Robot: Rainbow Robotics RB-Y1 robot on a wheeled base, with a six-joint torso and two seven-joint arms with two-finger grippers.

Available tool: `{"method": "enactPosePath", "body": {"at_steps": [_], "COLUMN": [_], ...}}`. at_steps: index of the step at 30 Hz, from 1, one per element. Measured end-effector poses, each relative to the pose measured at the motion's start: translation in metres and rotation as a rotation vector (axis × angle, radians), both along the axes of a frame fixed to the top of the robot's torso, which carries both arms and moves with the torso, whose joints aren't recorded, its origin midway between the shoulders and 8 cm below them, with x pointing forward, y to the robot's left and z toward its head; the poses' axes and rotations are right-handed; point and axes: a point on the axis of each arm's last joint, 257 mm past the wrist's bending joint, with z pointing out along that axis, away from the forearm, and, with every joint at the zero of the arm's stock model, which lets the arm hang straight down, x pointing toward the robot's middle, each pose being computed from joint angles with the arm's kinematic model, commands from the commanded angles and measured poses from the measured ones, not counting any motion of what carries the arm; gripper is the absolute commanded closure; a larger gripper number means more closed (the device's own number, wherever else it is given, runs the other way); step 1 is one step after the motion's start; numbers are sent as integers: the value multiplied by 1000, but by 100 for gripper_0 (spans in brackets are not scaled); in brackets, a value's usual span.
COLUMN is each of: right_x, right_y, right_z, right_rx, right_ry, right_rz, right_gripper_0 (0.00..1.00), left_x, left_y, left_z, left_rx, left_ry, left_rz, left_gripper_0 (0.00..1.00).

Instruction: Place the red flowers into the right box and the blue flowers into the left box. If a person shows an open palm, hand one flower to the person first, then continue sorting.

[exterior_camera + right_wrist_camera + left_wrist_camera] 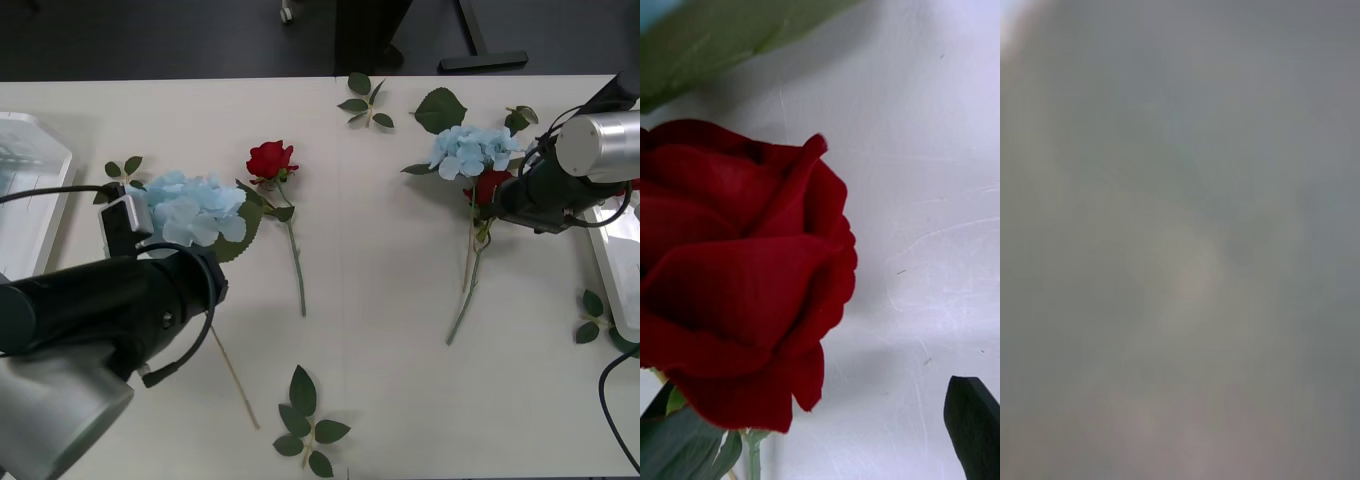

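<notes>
A: Front view first: where is the right hand [497,197]?

B: Low over the worktop [390,330], right at a red rose [487,185] that lies just under a blue hydrangea [473,150]. The right box [618,265] is close beside that arm, so reaching for this rose makes sense: a short carry.

A: Closed on it?

B: No, it is open. In the right wrist view the rose head [737,262] looms huge, with one dark fingertip [974,427] apart from it at the corner. That suggests open fingers, and no grip is visible.

A: How does the flower lie?

B: Stems run from the heads toward the robot, long axis nearly front to back, slightly slanted.

A: And the left hand [125,225]?

B: Beside the other hydrangea [195,208], toward the left box [30,200]. Fingers hidden, so I cannot tell. Another rose [270,160] lies just beyond that hydrangea, its stem pointing robotward.
</notes>
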Motion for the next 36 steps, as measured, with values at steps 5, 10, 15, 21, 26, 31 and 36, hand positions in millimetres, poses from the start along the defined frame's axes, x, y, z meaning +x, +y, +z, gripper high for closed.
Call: {"method": "enactPosePath", "body": {"at_steps": [5,10,15,21,26,31,36], "right_x": [4,8,9,9,10,14,13], "right_y": [2,2,12,22,24,22,19], "right_z": [-2,-7,-14,-18,-21,-24,-28], "right_rx": [-12,-75,-104,-105,-122,-116,-117], "right_ry": [-17,-28,-31,-28,-31,-48,-42], "right_rz": [7,15,29,41,44,35,27], "right_gripper_0": [6,6,7,9,32,70,100], "left_x": [17,28,38,46,46,55,61], "left_y": [66,126,192,288,357,407,436], "left_z": [27,55,71,80,78,68,58], "left_rx": [250,303,445,763,757,817,1001], "left_ry": [-47,-35,28,174,260,269,252], "left_rz": [-110,-72,-113,-290,-166,-197,-371], "left_gripper_0": [100,100,100,100,100,100,100]}}
